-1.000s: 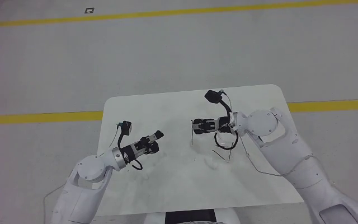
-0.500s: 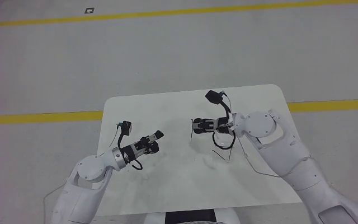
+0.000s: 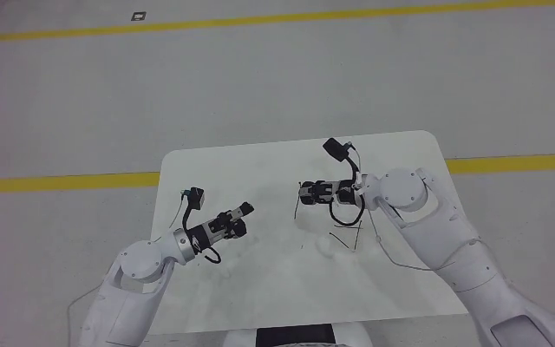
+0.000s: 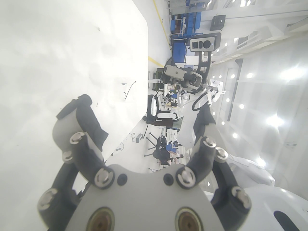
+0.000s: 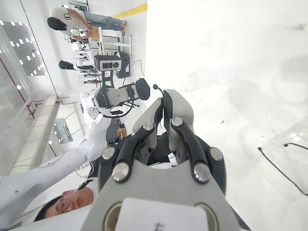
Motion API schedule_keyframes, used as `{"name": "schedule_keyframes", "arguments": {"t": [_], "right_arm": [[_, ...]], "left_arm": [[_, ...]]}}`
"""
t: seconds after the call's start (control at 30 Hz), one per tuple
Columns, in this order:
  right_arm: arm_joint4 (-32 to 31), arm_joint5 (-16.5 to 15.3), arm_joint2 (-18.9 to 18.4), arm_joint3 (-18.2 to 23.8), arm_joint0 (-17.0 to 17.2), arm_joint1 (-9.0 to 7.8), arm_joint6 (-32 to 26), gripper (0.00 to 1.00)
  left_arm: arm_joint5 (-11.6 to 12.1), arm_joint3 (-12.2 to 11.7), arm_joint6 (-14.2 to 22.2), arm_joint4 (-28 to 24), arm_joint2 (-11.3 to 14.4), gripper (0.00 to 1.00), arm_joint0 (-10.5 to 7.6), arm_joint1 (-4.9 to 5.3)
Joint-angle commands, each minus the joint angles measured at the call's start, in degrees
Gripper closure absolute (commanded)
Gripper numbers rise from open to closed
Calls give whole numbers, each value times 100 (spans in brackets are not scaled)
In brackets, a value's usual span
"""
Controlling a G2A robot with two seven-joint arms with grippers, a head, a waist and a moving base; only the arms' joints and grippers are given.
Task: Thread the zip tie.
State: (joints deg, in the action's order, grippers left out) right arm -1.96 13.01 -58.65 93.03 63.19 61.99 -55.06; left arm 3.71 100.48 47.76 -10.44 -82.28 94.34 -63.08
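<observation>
Right hand (image 3: 303,193): clamped on a zip tie (image 3: 297,208), at 12 o'clock from table (image 3: 260,165) centre.
Left hand (image 3: 244,217): fingers apart, empty, at 9 o'clock.
Spare ties (image 3: 344,236): flat at 4 o'clock.

Black zip tie (image 5: 156,86), white table (image 3: 260,278), grey floor (image 3: 260,78) with yellow stripes.

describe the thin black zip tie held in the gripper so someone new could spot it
Start at the white rounded table, then find the right gripper near its middle. The thin black plastic zip tie is pinched in that shut gripper, its small head poking out past the fingertips. The other black zip ties lie loose on the table beside that arm.
</observation>
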Motion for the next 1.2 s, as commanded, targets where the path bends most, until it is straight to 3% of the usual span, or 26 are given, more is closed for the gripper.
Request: {"name": "schedule_keyframes", "arguments": {"t": [0.0,0.13,0.3,0.37,0.5,0.63,0.7,0.83,0.97,1.17], "right_arm": [[0,0,0,0,0,0,0,100],[0,0,0,0,0,0,0,100],[0,0,0,0,0,0,0,100],[0,0,0,0,0,0,0,100],[0,0,0,0,0,0,0,100],[0,0,0,0,0,0,0,100],[0,0,0,0,0,0,0,100],[0,0,0,0,0,0,0,100],[0,0,0,0,0,0,0,100],[0,0,0,0,0,0,0,100]], "left_arm": [[1,0,0,0,0,0,0,0],[1,0,0,0,0,0,0,0],[221,374,105,1559,90,0,-122,96],[334,486,48,1950,79,0,-109,123],[779,733,-47,2976,61,0,-44,192],[1402,1016,-389,3947,52,0,82,248],[1553,1113,-457,4333,68,0,128,270],[1577,1407,-620,5202,201,0,179,327],[1577,1691,-704,5701,439,0,159,434],[1577,1691,-704,5701,439,0,159,434]]}}
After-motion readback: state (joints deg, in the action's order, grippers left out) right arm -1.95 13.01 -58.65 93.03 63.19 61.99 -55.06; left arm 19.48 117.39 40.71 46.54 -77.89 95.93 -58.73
